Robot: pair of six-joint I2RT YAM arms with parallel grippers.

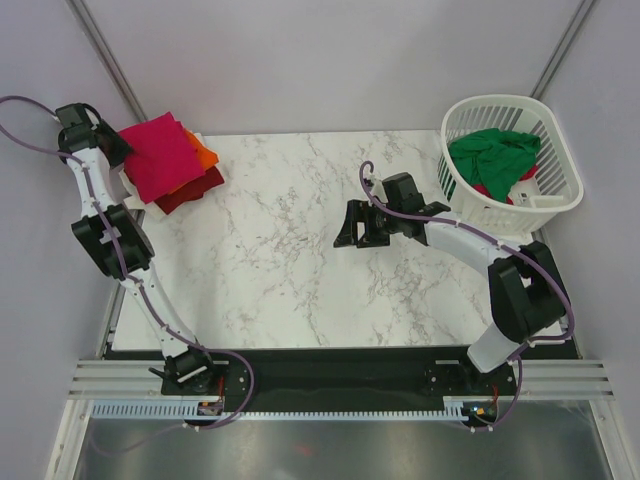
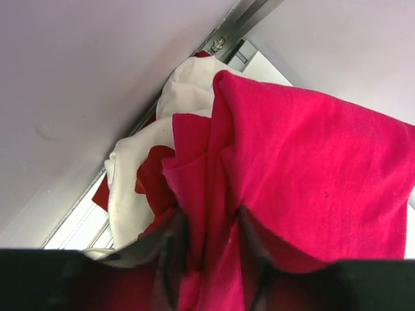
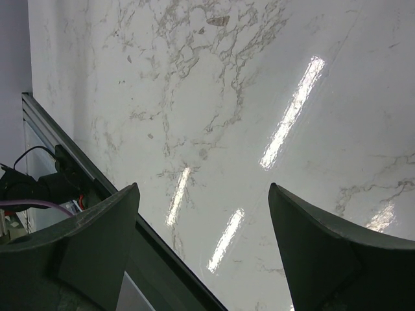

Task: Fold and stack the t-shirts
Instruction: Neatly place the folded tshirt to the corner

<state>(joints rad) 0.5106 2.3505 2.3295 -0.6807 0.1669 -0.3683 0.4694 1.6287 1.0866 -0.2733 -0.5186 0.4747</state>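
Note:
The crimson-red t-shirt lies folded on top of a stack at the table's far left corner. An orange t-shirt and a dark red t-shirt show under it. My left gripper is at the stack's left edge, opening around a bunched fold of the crimson t-shirt, which fills the gap between its fingers. A white t-shirt and dark red cloth show beneath. My right gripper is open and empty above the marble table; the right wrist view shows bare marble and the table's edge. A green t-shirt lies in the basket.
The white slatted basket stands at the far right corner, with red and white cloth under the green tee. Grey walls close in the back and sides. A metal rail runs behind the stack. The table's near edge shows below the right gripper.

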